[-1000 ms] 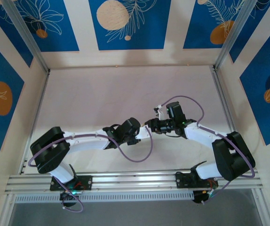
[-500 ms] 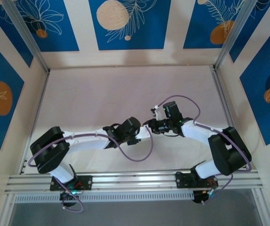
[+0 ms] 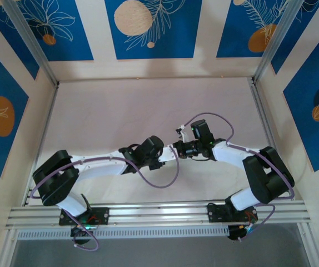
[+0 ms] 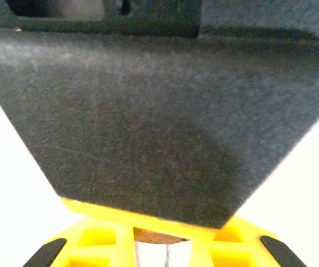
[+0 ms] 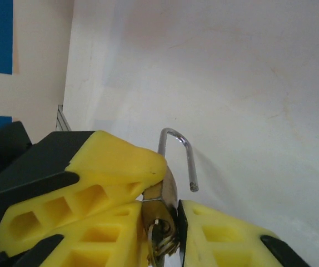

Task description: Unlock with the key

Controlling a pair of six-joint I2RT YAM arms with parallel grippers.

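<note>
My right gripper [image 5: 162,222] is shut on the small brass padlock [image 5: 166,194]. Its silver shackle [image 5: 177,139] stands sprung, the free end out of the body. A silvery ring with the key [image 5: 160,243] hangs at the padlock's underside; whether the key sits in the keyhole is hidden. One yellow finger [image 5: 109,167] of my left gripper rests against the padlock's upper left corner. In the left wrist view my left gripper [image 4: 160,253] has its fingers apart, with the padlock's brass edge [image 4: 159,236] beyond them and thin silver wire in the gap. From above, left gripper [image 3: 167,156] and right gripper [image 3: 177,149] meet.
The black body of the right gripper [image 4: 148,122] sits right in front of the left wrist camera. The pale table [image 3: 148,111] stretches out behind the grippers. Metal frame posts [image 3: 259,105] and blue patterned walls bound it. Purple cables [image 3: 159,181] loop off both arms.
Both grippers have hardly moved, staying together. The right arm's elbow has swung inward. The padlock stays in the right gripper.
</note>
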